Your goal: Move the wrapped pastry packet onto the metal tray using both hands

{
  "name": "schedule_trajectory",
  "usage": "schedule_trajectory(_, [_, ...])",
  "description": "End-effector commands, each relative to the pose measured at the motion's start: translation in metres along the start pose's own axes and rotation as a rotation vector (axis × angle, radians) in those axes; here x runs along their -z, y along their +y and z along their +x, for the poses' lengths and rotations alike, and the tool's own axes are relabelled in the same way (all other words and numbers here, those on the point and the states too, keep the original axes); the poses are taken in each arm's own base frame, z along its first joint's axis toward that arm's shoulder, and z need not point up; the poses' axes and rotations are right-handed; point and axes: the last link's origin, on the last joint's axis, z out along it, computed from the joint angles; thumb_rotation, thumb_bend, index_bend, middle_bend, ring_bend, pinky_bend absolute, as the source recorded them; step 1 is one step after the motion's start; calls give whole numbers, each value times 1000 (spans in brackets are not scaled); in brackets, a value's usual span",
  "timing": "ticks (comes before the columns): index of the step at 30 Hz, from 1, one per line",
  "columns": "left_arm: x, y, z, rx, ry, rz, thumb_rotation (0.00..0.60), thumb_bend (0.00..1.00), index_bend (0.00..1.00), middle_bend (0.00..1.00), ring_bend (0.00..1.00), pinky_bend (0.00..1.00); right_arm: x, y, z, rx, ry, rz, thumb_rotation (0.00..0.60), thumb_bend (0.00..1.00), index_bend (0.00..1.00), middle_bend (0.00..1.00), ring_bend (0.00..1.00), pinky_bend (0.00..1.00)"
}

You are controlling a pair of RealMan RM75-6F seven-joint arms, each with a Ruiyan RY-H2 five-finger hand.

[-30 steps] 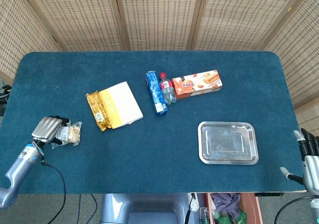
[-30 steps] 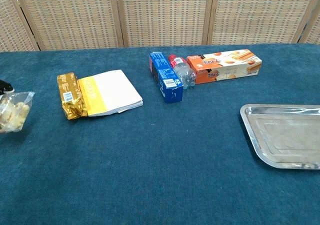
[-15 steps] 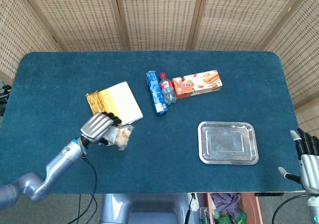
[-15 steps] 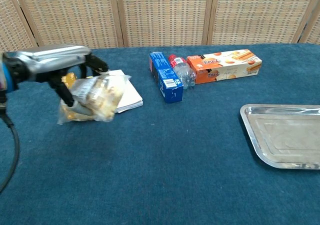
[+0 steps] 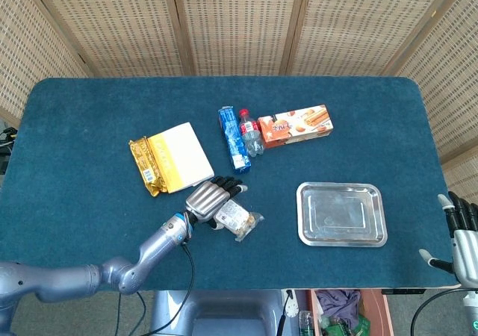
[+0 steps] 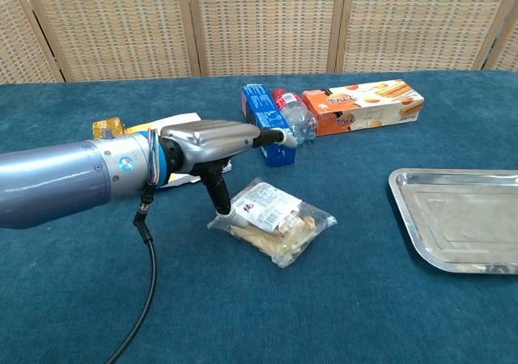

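Head view: the left hand [image 5: 210, 199] releases the packet [image 5: 237, 219] left of the tray [image 5: 342, 234]; the right hand [image 5: 461, 239] waits right of the tray, fingers apart. Chest view: the left hand [image 6: 217, 144] lets go of the packet [image 6: 273, 217], well apart from the tray [image 6: 406, 210].

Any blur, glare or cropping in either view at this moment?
Head view: even light, sharp, right hand cut by the frame edge. Chest view: left hand and pastry packet crisp, mild sheen on the wrapper, metal tray cropped at right.
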Motion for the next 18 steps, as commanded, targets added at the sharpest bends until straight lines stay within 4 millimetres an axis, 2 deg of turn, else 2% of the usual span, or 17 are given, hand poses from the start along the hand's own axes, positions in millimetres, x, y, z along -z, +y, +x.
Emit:
schedule_trajectory(1, [8,-9,14,9,31,28,600,0,0,0,0,0,0,-3,-1,0,-2,16,600,0,0,0,0,0])
schedule_trajectory(5, [43,-40,41,-2,117,108,600,0,0,0,0,0,-6,-15,-3,2,-5,97,600,0,0,0,0,0])
schedule_trajectory(8, [80,-72,59,-25,183,209,600,0,0,0,0,0,-17,-32,-3,41,-11,209,600,0,0,0,0,0])
schedule_trajectory(9, [101,-86,66,-30,205,259,600,0,0,0,0,0,-24,-43,-3,62,-18,278,600,0,0,0,0,0])
schedule_trajectory(10, [140,-120,73,-40,246,404,600,0,0,0,0,0,-38,-70,-4,91,-25,424,600,0,0,0,0,0])
schedule_trajectory(11, [173,-133,77,-19,266,473,600,0,0,0,0,0,-50,-86,-6,115,-45,507,600,0,0,0,0,0])
schedule_trajectory(13, [195,-142,78,4,286,519,600,0,0,0,0,0,-57,-99,-8,128,-69,565,600,0,0,0,0,0])
schedule_trajectory(18, [253,-167,72,-3,350,691,600,0,0,0,0,0,-73,-146,-18,184,-143,733,600,0,0,0,0,0])
